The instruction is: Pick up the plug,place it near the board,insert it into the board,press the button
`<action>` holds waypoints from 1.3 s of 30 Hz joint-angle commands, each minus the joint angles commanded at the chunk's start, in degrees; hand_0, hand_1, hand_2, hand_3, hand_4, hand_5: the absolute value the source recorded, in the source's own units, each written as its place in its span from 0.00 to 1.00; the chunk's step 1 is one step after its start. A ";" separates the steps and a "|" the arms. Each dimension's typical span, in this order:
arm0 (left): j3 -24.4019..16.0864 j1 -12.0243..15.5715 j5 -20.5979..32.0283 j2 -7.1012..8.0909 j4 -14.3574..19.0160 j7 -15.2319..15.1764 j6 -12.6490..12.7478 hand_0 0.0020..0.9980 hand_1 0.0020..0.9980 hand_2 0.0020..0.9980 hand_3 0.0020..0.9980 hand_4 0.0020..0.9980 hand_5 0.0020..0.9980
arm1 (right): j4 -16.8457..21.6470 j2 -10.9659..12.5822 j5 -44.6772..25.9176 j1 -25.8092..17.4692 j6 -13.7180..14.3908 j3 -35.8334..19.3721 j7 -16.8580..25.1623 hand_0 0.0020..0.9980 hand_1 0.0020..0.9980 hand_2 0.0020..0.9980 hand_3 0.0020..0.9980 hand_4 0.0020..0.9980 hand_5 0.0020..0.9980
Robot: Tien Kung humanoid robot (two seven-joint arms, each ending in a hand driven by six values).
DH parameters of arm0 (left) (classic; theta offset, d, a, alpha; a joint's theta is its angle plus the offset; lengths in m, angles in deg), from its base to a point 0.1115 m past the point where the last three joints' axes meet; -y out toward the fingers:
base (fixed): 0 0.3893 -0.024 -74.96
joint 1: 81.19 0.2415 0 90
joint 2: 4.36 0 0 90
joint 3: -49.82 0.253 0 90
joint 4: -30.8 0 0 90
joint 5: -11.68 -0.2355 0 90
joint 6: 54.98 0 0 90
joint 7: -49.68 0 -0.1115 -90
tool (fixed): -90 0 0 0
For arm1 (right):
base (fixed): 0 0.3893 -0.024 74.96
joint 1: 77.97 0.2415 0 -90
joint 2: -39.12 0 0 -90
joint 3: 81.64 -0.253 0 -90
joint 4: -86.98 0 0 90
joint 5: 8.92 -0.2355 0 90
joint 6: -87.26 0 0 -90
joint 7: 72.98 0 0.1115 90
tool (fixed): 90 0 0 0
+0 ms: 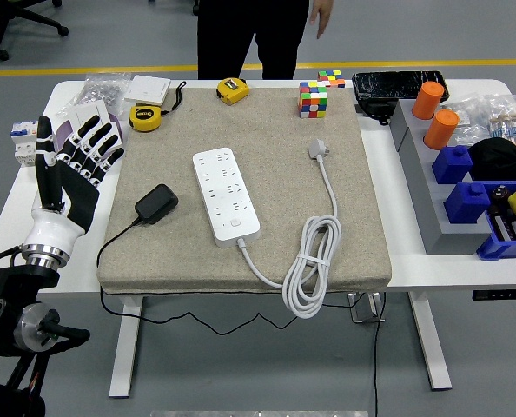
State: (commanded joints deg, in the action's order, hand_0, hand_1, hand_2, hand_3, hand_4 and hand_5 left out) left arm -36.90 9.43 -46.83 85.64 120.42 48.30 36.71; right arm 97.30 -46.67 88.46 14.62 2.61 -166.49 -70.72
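Observation:
A black plug adapter lies on the beige mat, left of a white power strip with its button near the front end. The strip's own white cable coils at the mat's front. My left hand is raised at the table's left side, fingers spread, holding nothing, well left of the plug. My right hand is out of view.
A person stands at the far side. Two tape measures, white sockets at the left, two Rubik's cubes at the back, right of the middle. Orange cylinders, blue blocks and a grey tray at the right.

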 joint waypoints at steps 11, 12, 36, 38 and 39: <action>-0.21 0.52 -14.17 0.00 0.21 1.82 1.59 0.76 0.80 0.79 0.79 1.00 0.89 | 0.00 0.52 -0.90 -0.15 -0.15 1.81 0.02 0.88 0.87 0.83 0.84 1.00 1.00; -0.16 0.54 -14.25 0.00 0.20 1.80 1.57 0.76 0.80 0.79 0.79 1.00 0.89 | 0.00 0.55 -0.90 -0.16 -0.17 1.84 0.03 0.88 0.87 0.83 0.84 1.00 1.00; 2.72 0.69 -23.63 0.00 -0.81 2.57 3.39 0.76 0.79 0.78 0.77 1.00 0.86 | 0.00 0.69 1.41 -0.59 0.27 0.50 -0.34 0.88 0.84 0.79 0.81 1.00 0.75; 2.84 0.61 -23.77 0.00 -0.86 2.56 3.44 0.76 0.79 0.78 0.77 1.00 0.86 | 0.00 0.70 2.28 -0.41 0.78 0.06 -0.23 0.88 0.84 0.79 0.81 1.00 0.75; 2.98 0.52 -23.68 0.01 -0.87 2.49 3.51 0.76 0.79 0.78 0.77 1.00 0.86 | 0.00 0.69 1.29 -0.37 1.35 0.22 0.33 0.88 0.84 0.79 0.81 1.00 0.75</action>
State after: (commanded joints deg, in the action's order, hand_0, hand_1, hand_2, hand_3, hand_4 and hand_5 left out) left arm -33.92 9.95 -70.51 85.65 119.54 50.79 40.22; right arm 97.30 -45.98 89.75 14.25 3.96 -166.26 -70.39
